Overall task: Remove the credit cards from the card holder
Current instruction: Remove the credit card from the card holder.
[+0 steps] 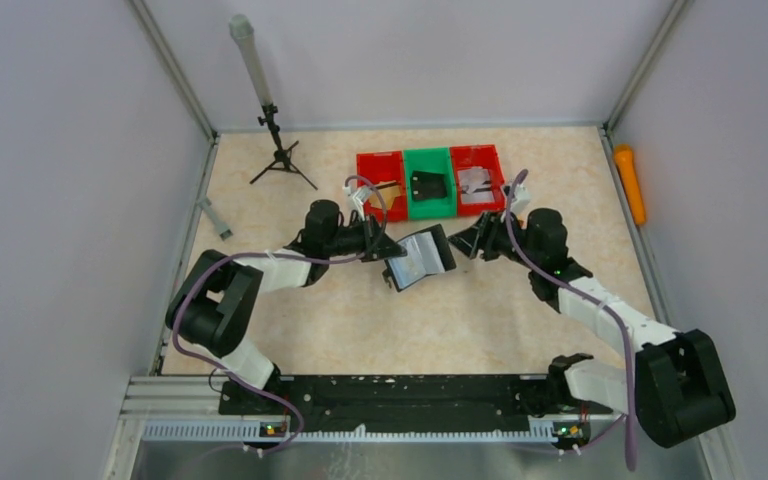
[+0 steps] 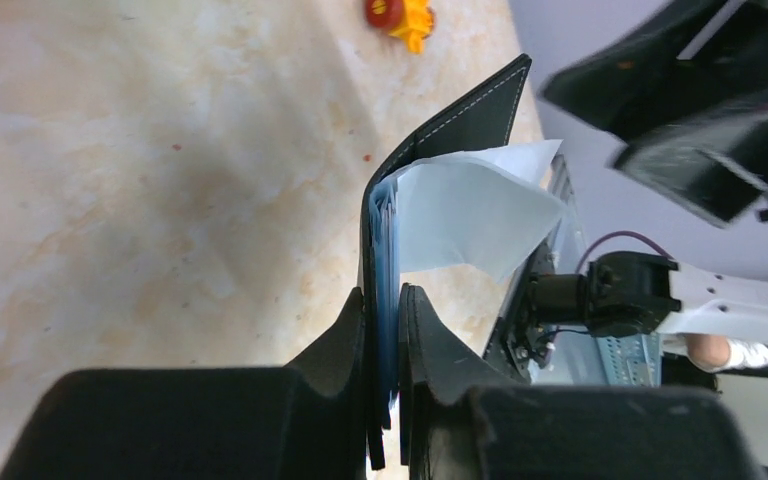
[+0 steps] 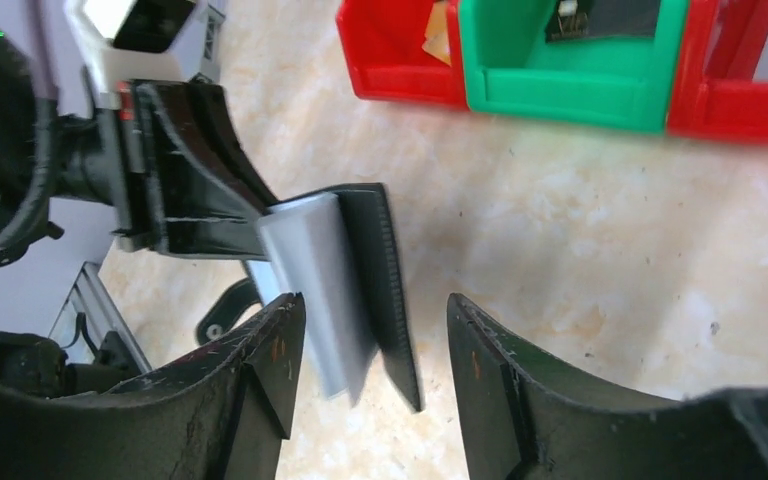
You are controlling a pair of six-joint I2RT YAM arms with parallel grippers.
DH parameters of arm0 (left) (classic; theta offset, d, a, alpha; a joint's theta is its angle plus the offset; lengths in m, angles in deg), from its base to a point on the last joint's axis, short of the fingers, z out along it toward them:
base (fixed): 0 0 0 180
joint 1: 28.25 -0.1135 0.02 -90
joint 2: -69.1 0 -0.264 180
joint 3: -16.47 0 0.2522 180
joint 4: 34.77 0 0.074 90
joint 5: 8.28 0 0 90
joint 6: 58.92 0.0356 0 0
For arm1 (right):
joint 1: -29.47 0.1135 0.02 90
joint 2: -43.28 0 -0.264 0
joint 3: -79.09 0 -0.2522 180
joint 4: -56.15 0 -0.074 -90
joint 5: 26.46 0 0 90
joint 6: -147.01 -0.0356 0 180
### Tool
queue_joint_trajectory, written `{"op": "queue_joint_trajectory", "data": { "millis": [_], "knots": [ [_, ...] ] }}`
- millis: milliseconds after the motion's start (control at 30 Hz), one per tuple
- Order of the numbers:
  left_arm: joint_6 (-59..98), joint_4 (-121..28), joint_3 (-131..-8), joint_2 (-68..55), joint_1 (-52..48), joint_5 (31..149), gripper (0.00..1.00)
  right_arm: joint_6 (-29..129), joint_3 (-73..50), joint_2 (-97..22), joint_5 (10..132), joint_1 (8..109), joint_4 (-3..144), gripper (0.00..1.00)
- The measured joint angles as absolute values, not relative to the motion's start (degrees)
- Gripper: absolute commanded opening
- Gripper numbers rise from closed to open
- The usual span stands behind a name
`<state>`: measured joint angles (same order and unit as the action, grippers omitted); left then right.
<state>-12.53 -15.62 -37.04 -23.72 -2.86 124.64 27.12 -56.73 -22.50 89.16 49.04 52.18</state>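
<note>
Your left tool (image 2: 385, 300) pinches one edge of the open card holder (image 1: 422, 258), jaws narrow, over the middle of the worktop (image 1: 360, 320), just near of the green bin (image 1: 430, 212). Your right tool (image 3: 375, 305) stands wide, just short of the holder's other end, its pale inside showing.
</note>
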Motion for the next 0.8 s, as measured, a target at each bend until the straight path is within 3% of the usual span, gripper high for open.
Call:
{"op": "queue_joint_trajectory", "data": {
  "millis": [133,300,500,800],
  "knots": [
    [-9.7,-22.3,-38.6,-23.7,-2.9,120.9,0.0,28.1,-57.9,-18.7,90.4,49.1,49.5,0.43],
    [-7.9,-27.2,-40.4,-23.8,-2.9,118.5,0.0,28.8,-59.2,-18.3,94.8,52.3,43.7,0.36],
    [-7.9,-27.3,-40.6,-24.1,-2.8,119.4,0.0,31.2,-57.1,-26.4,97.1,59.8,43.0,0.31],
    [-10.8,-19.8,-40.0,-24.2,-2.6,124.4,0.0,31.3,-54.0,-34.7,93.7,58.9,46.3,0.34]
  ]
}}
